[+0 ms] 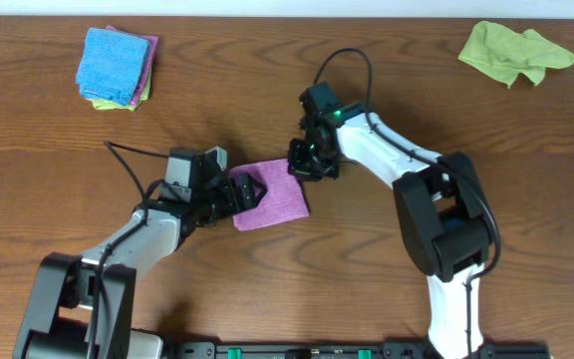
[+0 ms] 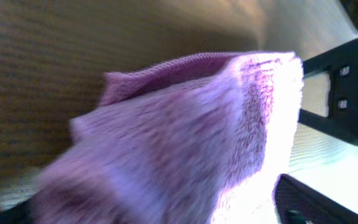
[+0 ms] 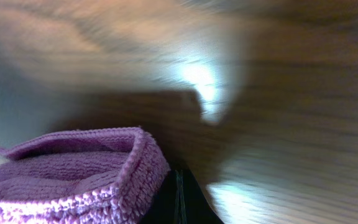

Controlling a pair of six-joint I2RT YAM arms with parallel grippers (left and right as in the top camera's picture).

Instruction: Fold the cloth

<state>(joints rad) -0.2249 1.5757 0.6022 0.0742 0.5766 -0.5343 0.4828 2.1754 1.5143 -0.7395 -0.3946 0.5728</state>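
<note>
The purple cloth (image 1: 277, 202) lies folded at the middle of the wooden table. My left gripper (image 1: 245, 191) is at its left edge and is wide open, just starting to close. In the left wrist view the cloth (image 2: 185, 137) fills the lower middle of the frame, raised close to the camera, and the spread fingertips show at the bottom corners. My right gripper (image 1: 305, 166) is low at the cloth's far right corner. In the right wrist view its fingers (image 3: 179, 200) are pressed together, with the cloth's folded edge (image 3: 73, 168) just to their left, beside them and not between them.
A stack of folded cloths, blue on top (image 1: 116, 66), sits at the far left. A crumpled green cloth (image 1: 514, 52) lies at the far right. Dark parts of the right arm (image 2: 347, 93) show at the right of the left wrist view.
</note>
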